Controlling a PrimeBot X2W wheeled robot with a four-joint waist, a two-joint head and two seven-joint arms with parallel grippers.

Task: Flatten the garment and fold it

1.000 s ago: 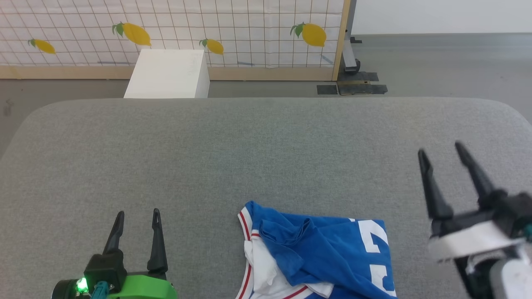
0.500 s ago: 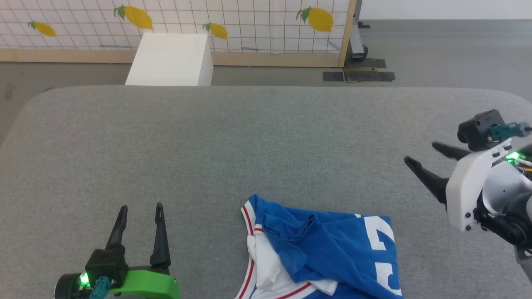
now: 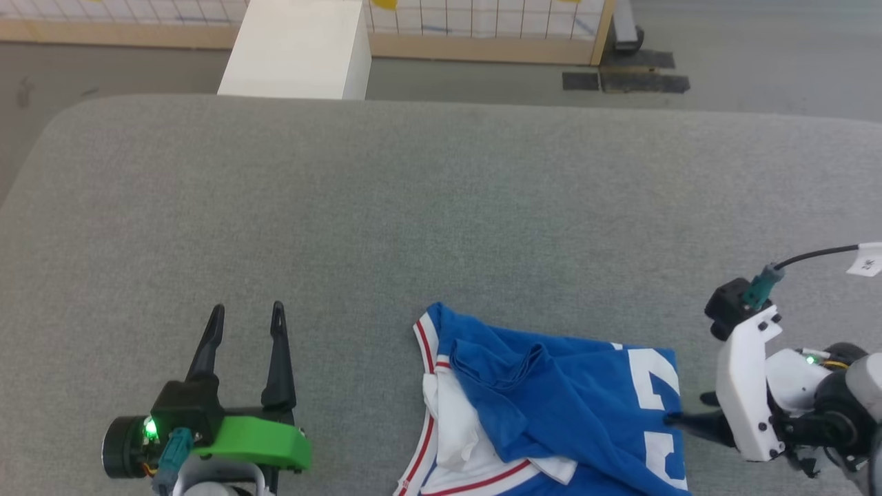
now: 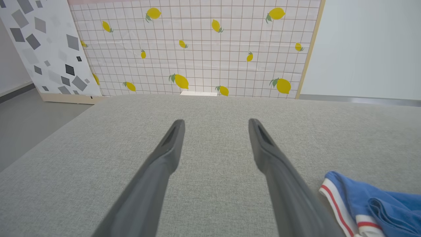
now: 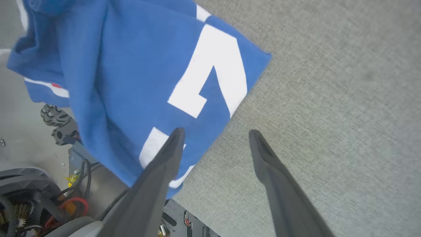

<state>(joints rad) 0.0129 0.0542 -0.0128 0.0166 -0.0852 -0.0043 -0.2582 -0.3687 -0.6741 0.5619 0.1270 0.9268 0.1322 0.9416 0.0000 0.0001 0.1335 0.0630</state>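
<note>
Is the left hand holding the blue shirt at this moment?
No, the left hand is open over the bare grey surface, and the shirt lies apart from it.

Lemon-print screen (image 4: 197,49), grey floor (image 4: 19,128)

Test lab, lemon-print backdrop screen (image 4: 197,49)

Right gripper (image 5: 216,131) jaws wide apart, nothing between them. One finger (image 5: 158,174) overlaps the blue garment (image 5: 131,75) edge by the white print, the other is over grey padded surface (image 5: 329,98). Cables (image 5: 75,184) lower left.
</note>
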